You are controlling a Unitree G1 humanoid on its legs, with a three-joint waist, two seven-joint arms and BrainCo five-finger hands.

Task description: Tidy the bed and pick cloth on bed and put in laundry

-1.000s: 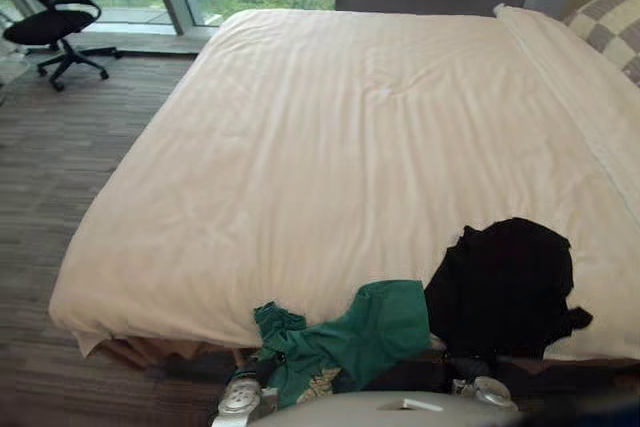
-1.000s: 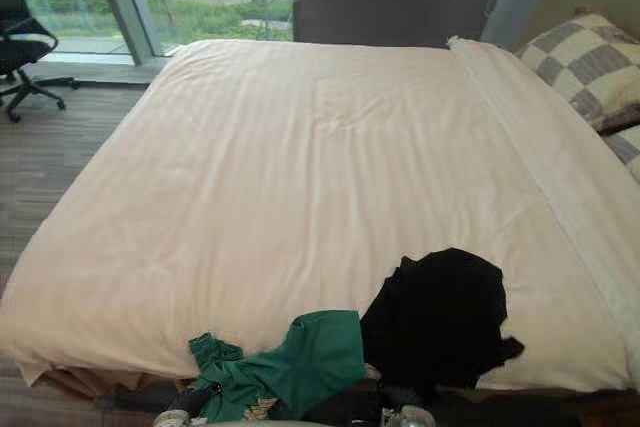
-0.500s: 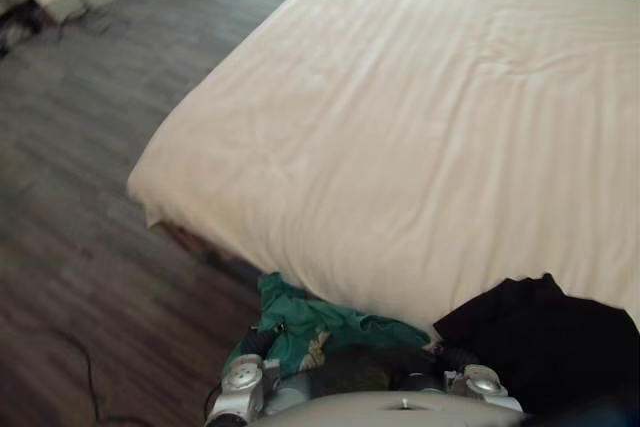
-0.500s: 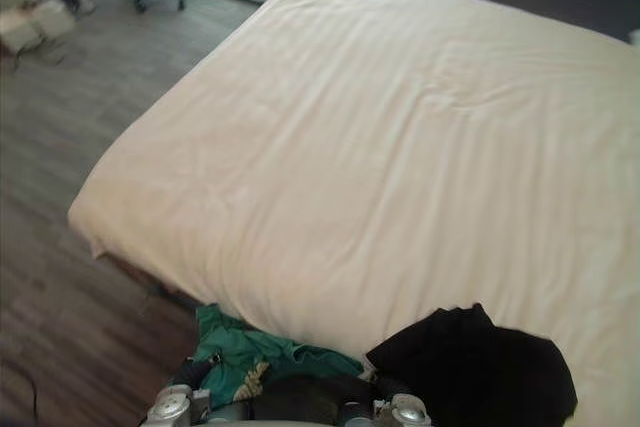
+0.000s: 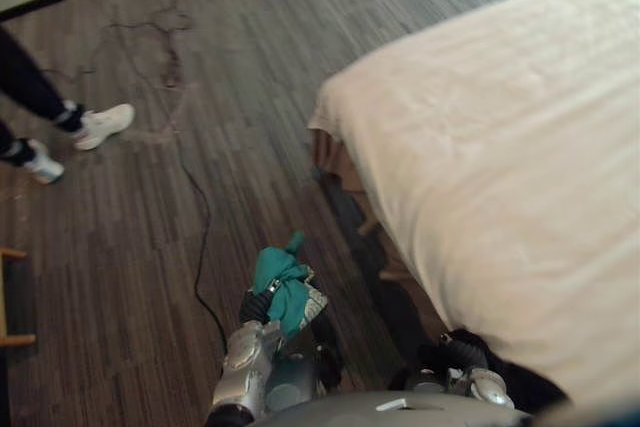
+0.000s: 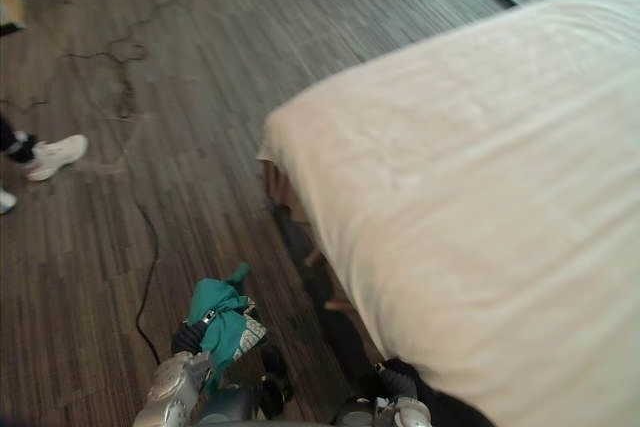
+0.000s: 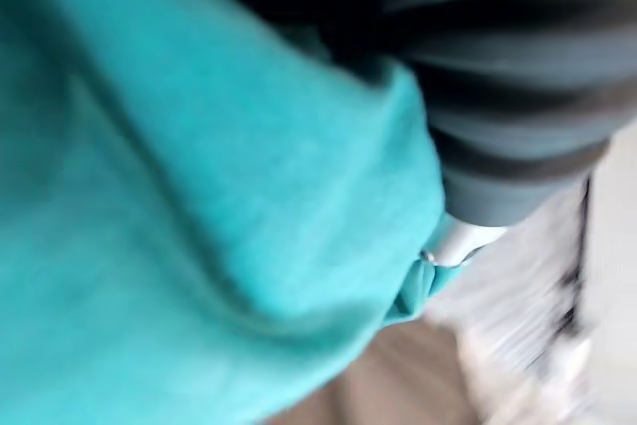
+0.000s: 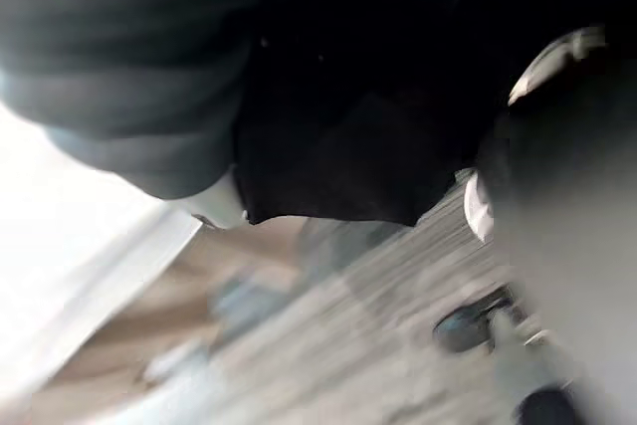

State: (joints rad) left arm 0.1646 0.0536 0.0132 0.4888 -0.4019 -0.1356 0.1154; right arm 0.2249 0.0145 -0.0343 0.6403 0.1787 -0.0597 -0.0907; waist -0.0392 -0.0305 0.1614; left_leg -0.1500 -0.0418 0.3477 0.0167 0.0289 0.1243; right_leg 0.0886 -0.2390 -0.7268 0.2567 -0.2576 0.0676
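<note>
The green cloth has left the top of the duvet since a second ago, and the robot's head camera has swung round to the left, so the bed [image 5: 500, 147] now fills the right side of the frame and bare plank floor [image 5: 200, 67] the left. At the lower middle, the left hand [image 5: 256, 305] is raised over the floor beside the bed's corner, clamped on the green cloth [image 5: 280, 279], which sits bunched in a tight wad on top of it with one peak sticking up. From the left wrist camera the same green fabric folds round a silver finger [image 7: 463, 241] next to the dark ribbed cover. At the lower right, close against the edge of the mattress, the right hand [image 5: 462, 352] has the black cloth [image 8: 338, 146] gathered round it; the fabric hangs past the ribbed cover and hides most of the rest, but that hand is closed on it. The cream cover lies smooth, with part of the black cloth on its near edge. A person's legs in white sneakers [image 5: 102, 123] stand on the floor at the upper left, well apart from the robot.
</note>
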